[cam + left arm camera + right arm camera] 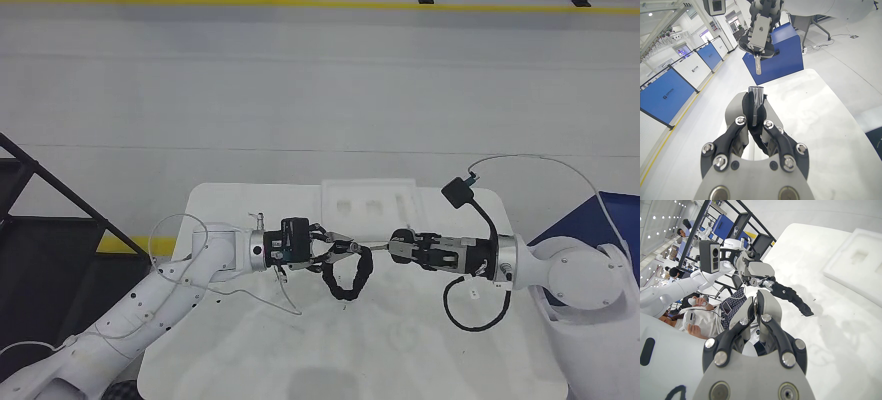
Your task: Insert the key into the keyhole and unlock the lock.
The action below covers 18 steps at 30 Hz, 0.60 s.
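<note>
Above the table [400,340], the left gripper [753,106] was clamped on the lock [756,98], whose black cable [793,296] hung down. Facing it, the right gripper [755,306] was closed on the key [757,65]. The key's tip was in line with the keyhole end, near it but apart. A foam tray [370,205] lay at the table's far edge.
</note>
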Each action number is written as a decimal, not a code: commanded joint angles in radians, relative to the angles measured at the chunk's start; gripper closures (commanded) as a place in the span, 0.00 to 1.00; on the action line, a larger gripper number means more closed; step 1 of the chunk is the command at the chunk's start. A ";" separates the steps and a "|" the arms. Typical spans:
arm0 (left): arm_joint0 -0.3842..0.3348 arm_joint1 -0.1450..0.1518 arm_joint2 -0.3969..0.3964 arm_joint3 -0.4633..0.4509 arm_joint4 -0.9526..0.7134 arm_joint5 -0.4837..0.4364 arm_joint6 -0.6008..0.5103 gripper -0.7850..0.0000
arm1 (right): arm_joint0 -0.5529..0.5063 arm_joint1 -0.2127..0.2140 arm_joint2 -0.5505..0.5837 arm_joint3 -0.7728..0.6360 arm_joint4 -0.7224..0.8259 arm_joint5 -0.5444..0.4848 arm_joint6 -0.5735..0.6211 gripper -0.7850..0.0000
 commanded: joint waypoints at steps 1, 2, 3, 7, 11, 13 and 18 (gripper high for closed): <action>0.000 0.000 0.000 0.000 0.000 0.000 0.000 1.00 | 0.000 0.000 0.000 0.000 0.000 0.000 0.000 1.00; 0.000 0.000 0.000 0.000 0.000 0.000 0.000 1.00 | 0.000 0.000 0.000 0.000 0.000 0.000 0.000 1.00; 0.000 0.000 0.000 0.000 0.000 0.000 0.000 1.00 | 0.000 0.000 0.000 0.000 0.000 0.000 0.000 1.00; 0.000 0.000 0.000 0.000 0.000 0.000 0.000 1.00 | 0.000 0.000 0.000 0.000 0.000 0.000 0.000 1.00; 0.000 0.000 0.000 0.000 0.000 0.000 0.000 1.00 | 0.000 0.000 0.000 0.000 0.000 0.000 0.000 1.00; 0.000 0.000 0.000 0.000 0.000 0.000 0.000 1.00 | 0.000 0.000 0.000 0.000 0.000 0.000 0.000 1.00; 0.015 -0.012 0.003 -0.009 -0.023 0.043 -0.045 1.00 | -0.012 0.004 -0.006 -0.047 -0.046 0.060 -0.020 1.00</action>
